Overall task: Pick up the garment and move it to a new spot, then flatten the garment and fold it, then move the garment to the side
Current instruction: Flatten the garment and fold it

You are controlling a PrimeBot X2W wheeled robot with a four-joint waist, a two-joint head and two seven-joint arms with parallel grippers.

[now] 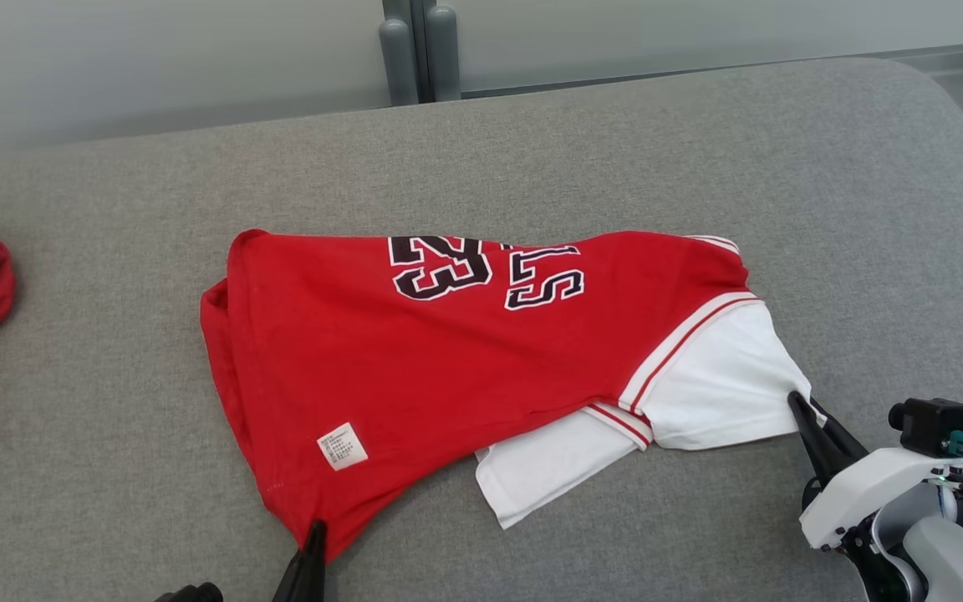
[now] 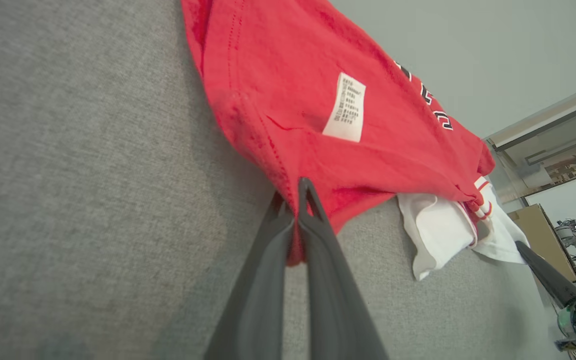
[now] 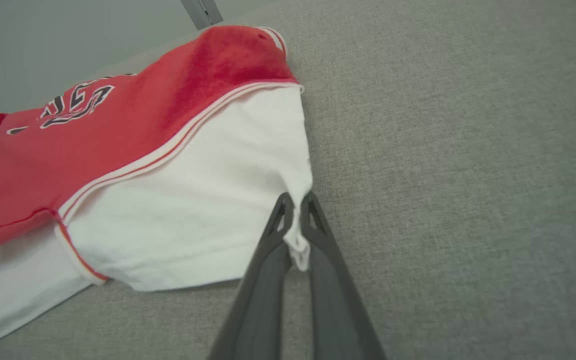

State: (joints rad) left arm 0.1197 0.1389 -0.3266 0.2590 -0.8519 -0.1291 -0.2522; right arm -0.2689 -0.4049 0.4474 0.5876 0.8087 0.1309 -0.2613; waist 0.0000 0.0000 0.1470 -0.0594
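Jersey [image 1: 448, 351] lies rumpled mid cushion [image 1: 615, 134], toward its front edge. Left gripper [image 1: 313, 535] clenched on the red hem corner [image 2: 348, 200] at cushion front; right gripper [image 1: 797, 403] clenched on a white sleeve [image 1: 724, 376] tip nearer cushion's right end. Both bites look thin, edge fabric only, so a fast lift or uneven pull may slip one corner and the jersey drops in a heap. Second white sleeve [image 1: 548, 468] sits tucked under the red body, may trap a crease when spread

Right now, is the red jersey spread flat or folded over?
Folded over: the jersey lies doubled, its red body overlapping the white sleeve, care label facing up.
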